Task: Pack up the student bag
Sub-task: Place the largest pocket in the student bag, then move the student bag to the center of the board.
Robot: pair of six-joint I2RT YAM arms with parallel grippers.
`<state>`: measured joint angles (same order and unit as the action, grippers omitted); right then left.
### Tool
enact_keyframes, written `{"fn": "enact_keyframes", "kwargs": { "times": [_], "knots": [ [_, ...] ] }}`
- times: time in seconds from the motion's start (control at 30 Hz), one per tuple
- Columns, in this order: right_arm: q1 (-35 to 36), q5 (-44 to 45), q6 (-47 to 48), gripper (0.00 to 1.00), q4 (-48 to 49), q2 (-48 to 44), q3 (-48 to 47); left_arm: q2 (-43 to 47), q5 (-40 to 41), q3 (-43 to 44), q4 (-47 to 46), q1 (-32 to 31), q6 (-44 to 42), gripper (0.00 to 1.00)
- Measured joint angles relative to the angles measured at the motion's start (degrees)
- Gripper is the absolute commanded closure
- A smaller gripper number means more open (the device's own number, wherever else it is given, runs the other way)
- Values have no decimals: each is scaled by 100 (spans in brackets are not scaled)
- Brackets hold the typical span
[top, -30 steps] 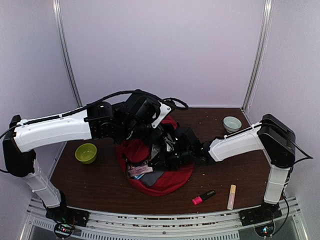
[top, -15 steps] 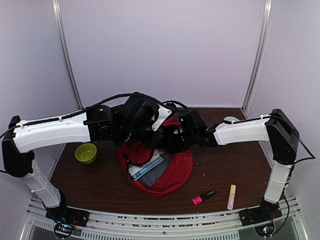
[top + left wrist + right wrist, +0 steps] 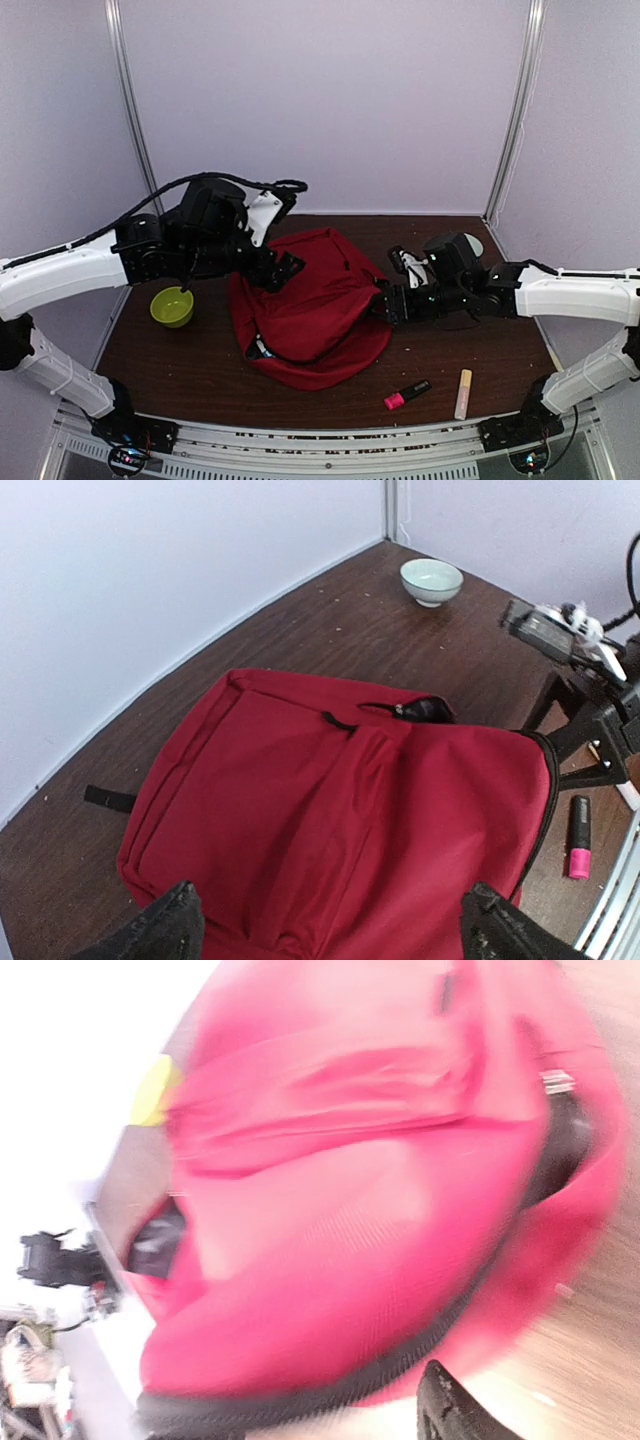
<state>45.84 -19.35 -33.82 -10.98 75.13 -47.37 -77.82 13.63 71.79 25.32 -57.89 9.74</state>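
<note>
The student bag [image 3: 312,305] is a red backpack lying flat in the middle of the table, its flap down over the opening. A small dark gap [image 3: 262,348] shows at its near left edge. My left gripper [image 3: 283,270] hovers over the bag's far left side. In the left wrist view its fingers [image 3: 160,935] stand wide open above the red fabric [image 3: 340,800], holding nothing. My right gripper [image 3: 384,304] is at the bag's right edge, open and empty. The right wrist view is blurred and shows only one finger [image 3: 450,1410] beside the bag's black zipper [image 3: 400,1360].
A green bowl [image 3: 172,305] stands left of the bag. A pale bowl [image 3: 468,241] sits at the back right behind the right arm. A pink highlighter [image 3: 407,394] and a cream marker [image 3: 464,392] lie near the front right edge.
Both grippers have opened and let go of the bag. The left arm drew back left and the right arm back right. The flap has dropped over the items inside.
</note>
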Motion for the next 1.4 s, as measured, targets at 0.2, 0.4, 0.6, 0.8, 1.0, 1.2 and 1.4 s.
{"fn": "enact_keyframes", "kwargs": {
  "times": [0.2,0.4,0.6,0.8,1.0,1.2,1.4],
  "knots": [
    [-304,619,92,29,-114,103,437,356,-400,-752,-107,1228,562,2],
    [-472,426,20,36,319,890,437,-302,-813,-1272,-190,1958,907,2],
    [-734,-341,-245,80,1021,1818,442,-1174,-1248,-1838,-627,2481,1145,5],
    [-1169,-511,-68,100,896,2094,151,-1445,-1526,-2168,-1220,2450,1384,21],
    [-1464,-400,267,100,621,2326,-673,-1246,-1510,-2935,-2000,1792,1757,31],
    [-1606,-308,522,97,225,3215,-1985,-1261,-1412,-2778,-2022,205,1655,35],
    [-1703,-278,761,77,-341,3589,-3311,-1121,-1805,-2236,-1836,-601,1126,33]
  ]
}}
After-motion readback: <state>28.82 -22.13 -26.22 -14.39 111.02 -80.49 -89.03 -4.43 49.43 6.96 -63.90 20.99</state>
